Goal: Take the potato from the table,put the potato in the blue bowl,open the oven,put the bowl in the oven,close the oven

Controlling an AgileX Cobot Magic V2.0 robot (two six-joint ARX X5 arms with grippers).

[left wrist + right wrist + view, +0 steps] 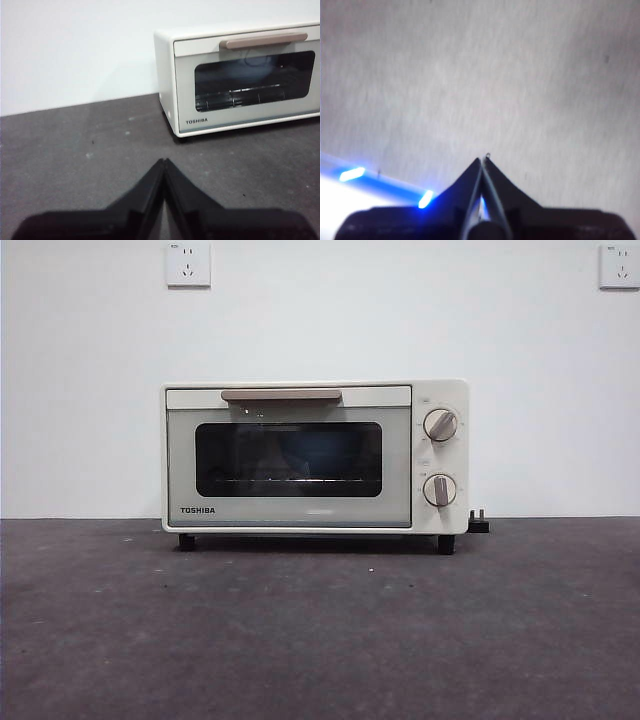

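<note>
Oven [315, 457] at the table's [320, 630] rear edge, door shut. Left gripper [164, 161] and right gripper [482, 160] closed, empty. Potato unseen, bowl dimly visible in the oven; the task appears finished.

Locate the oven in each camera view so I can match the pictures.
Front view: oven centred, at the table's far edge, door shut.
Left wrist view: oven beyond the left gripper, partly cropped.
Right wrist view: not in it.
Shared landmark: beige bar handle.

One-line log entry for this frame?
oven: door shut, on table | potato: not visible | bowl: dimly visible in oven | left gripper: shut, empty, facing oven | right gripper: shut, empty, over table
</note>
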